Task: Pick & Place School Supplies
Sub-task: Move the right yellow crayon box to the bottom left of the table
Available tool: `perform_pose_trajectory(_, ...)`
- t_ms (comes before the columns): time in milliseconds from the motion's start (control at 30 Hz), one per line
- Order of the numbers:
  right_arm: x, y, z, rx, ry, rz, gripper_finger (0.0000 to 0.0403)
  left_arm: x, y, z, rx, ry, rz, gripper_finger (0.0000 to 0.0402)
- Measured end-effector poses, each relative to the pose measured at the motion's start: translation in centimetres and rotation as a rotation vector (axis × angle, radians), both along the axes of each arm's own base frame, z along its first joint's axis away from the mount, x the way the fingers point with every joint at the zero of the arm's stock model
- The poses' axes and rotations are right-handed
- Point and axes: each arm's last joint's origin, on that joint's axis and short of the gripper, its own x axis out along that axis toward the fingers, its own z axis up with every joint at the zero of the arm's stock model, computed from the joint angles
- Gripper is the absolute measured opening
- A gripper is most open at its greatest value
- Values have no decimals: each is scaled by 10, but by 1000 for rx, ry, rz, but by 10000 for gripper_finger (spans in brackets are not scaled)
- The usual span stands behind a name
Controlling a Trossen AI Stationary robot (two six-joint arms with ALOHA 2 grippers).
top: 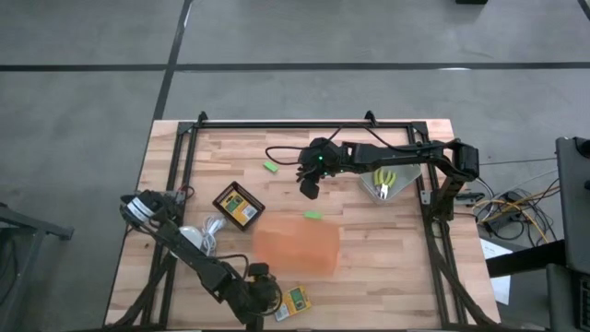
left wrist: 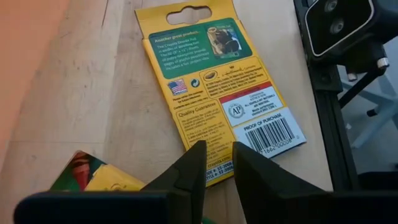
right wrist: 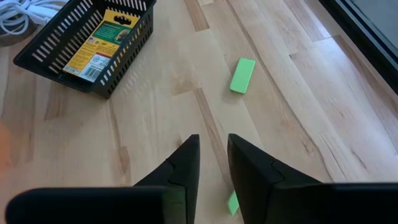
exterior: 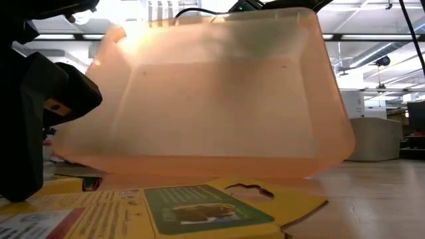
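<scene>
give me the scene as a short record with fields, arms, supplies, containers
left gripper: near table edge, over the yellow-and-green crayon box lying face-down on the wooden table; fingers nearly closed, empty
right gripper: mid-table, hovering empty above the wood, fingers nearly closed
bright green blocks: one ahead of the right gripper, one by its fingertips
black slotted basket: holds a second crayon box
orange translucent tray: table centre
yellow-handled scissor-like tools: right side, in a clear container
</scene>
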Motion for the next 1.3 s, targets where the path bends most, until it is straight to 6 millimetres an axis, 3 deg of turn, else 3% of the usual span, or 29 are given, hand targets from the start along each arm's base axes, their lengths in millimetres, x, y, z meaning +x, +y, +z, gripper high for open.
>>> perform_pose_trajectory(767, 0, 0, 0, 0, 1, 0, 70, -3, 9, 22, 74, -62, 11, 85)
perform_pose_trajectory(1067, 0, 0, 0, 0, 1, 0, 83, -1, 7, 24, 14, -73, 34, 85)
perform_pose_trajectory(1300, 0, 0, 0, 0, 1, 0, 86, 1, 4, 11, 4, -48, 41, 85)
